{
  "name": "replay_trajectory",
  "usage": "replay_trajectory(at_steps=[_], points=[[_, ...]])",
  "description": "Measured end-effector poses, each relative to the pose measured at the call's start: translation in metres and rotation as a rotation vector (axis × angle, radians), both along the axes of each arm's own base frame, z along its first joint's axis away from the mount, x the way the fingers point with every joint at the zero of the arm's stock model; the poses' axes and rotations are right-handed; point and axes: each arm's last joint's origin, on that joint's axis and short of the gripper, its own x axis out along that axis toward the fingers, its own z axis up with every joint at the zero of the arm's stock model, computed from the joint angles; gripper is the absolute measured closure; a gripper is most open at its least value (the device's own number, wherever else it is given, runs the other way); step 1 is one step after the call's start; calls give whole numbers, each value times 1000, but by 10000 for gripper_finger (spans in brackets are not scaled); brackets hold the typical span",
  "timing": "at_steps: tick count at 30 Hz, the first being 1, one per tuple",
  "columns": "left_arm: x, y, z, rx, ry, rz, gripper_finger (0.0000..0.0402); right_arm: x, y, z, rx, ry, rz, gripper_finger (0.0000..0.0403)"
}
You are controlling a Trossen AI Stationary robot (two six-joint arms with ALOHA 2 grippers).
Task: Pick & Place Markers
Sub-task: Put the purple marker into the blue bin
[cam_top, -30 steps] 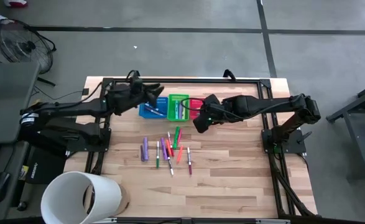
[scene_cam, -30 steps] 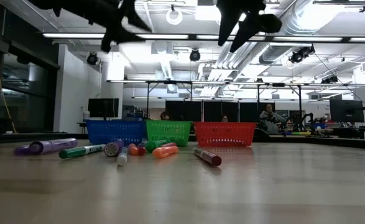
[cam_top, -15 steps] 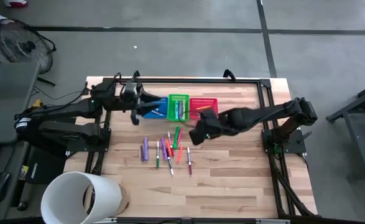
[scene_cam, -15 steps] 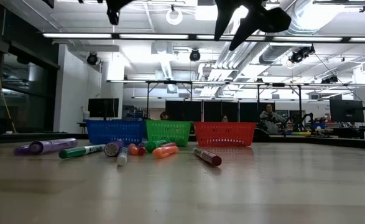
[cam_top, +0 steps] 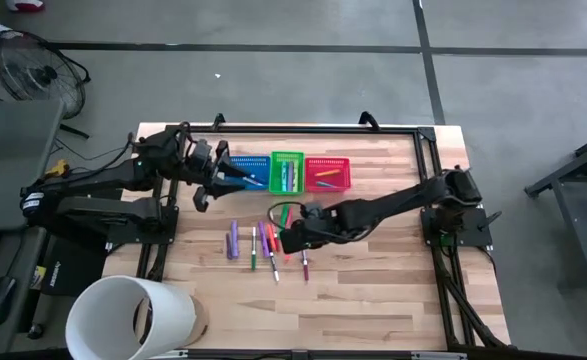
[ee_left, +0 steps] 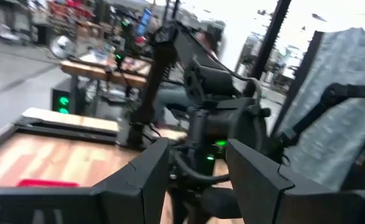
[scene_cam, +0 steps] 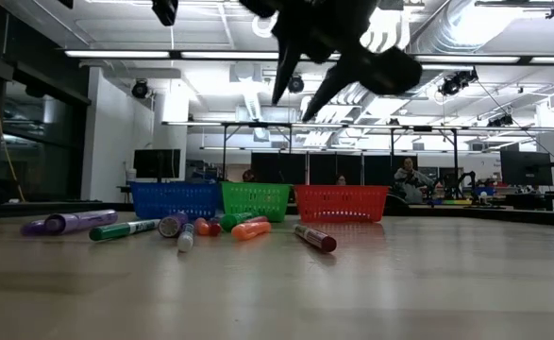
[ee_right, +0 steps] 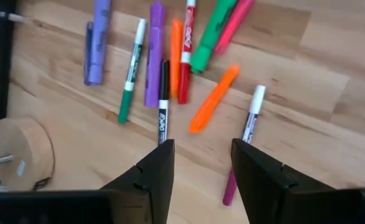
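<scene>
Right gripper (ee_right: pixel 198 165): fingers spread, empty, poised above the markers (cam_top: pixel 270 240), which lie loose on the counter (cam_top: pixel 373 290) directly ahead of its fingertips. Left gripper (cam_top: pixel 209 178): fingers spread, empty, beside the blue basket (cam_top: pixel 248 172).

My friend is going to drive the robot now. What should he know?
Right gripper: open and empty, hovering above the loose markers in the middle of the table.
Left gripper: open and empty, up by the blue basket.
Done: a few markers already lie in the blue basket, the green basket and the red basket.
Left: about ten markers remain on the wood, purple, green, orange, red and white ones, lying close together. Each one needs picking up and dropping into a basket.
</scene>
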Motion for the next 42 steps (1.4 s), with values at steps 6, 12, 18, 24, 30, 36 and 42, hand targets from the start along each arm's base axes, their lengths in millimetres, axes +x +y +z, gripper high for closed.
replay_trajectory(at_steps=[6,12,18,24,30,36,42], points=[[0,-2,-2,-6,21,-79,243,5,2,-12,37,25,-49,274],[-1,-3,-2,-4,22,-119,243,10,3,-8,29,-32,-28,287],[-1,-3,-2,-4,21,-119,243,15,3,10,-42,-85,-3,295],[-1,-3,-2,-4,21,-125,243,21,3,19,-68,-56,18,303],[-1,-4,-2,-4,22,-131,243,42,8,33,-92,-21,52,309],[-1,-4,-2,-21,26,-135,243,52,9,16,-18,240,37,309],[-1,-5,-2,-26,30,-178,243,52,14,-14,41,400,60,307]])
